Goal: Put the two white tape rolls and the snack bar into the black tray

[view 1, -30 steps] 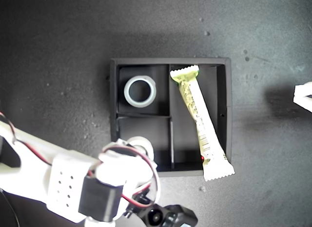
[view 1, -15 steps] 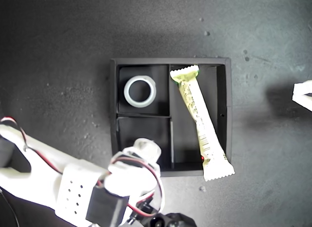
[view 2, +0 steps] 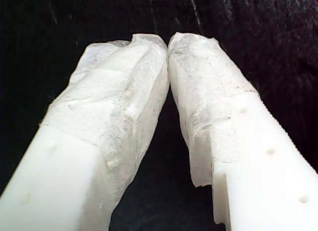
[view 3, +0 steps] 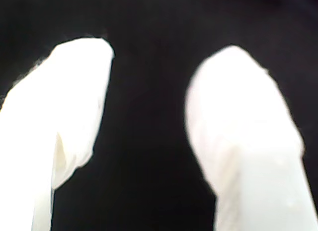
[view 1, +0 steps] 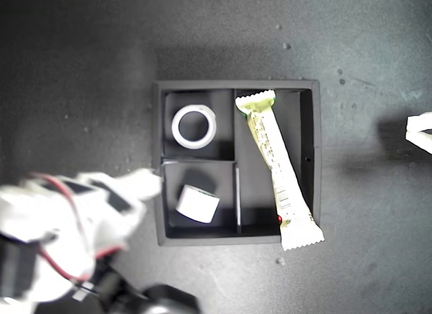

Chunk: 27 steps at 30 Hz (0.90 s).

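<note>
Exterior view: both tape rolls [view 1: 194, 126] sit in tray [view 1: 307, 91] — first tool [view 2: 169, 42] pressed together, second tool [view 3: 149, 57] spread.

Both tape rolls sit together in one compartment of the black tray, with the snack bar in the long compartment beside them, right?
Not quite. In the exterior view the tape rolls occupy separate compartments of the black tray: one tape roll above, the other tape roll below. The snack bar lies in the long compartment as stated.

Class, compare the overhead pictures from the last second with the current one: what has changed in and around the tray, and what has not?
The second tape roll, earlier at an arm's jaws, now lies free and tilted in the black tray. The arm has withdrawn toward the exterior view's lower left. The first tape roll and the snack bar have not moved.
</note>
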{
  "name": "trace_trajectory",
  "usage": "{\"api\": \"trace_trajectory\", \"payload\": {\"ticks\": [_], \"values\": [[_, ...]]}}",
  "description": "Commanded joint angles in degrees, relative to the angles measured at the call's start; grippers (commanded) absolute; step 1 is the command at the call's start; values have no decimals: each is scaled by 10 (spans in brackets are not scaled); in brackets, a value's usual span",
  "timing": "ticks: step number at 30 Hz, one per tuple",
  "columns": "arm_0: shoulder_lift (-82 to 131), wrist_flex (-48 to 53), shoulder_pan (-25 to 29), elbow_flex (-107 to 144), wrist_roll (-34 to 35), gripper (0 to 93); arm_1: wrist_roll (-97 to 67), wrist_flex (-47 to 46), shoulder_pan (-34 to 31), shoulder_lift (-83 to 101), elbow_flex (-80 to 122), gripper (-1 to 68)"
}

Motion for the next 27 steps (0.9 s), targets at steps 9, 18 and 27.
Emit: {"api": "trace_trajectory", "payload": {"ticks": [9,18,27], "values": [[609,-243,-78,728,-46,1,-15,119,32,4,8,-3],[660,-348,-98,898,-47,1,105,170,40,4,9,-3],[912,-258,-108,1045,-53,1,131,192,-6,1,9,2]]}}
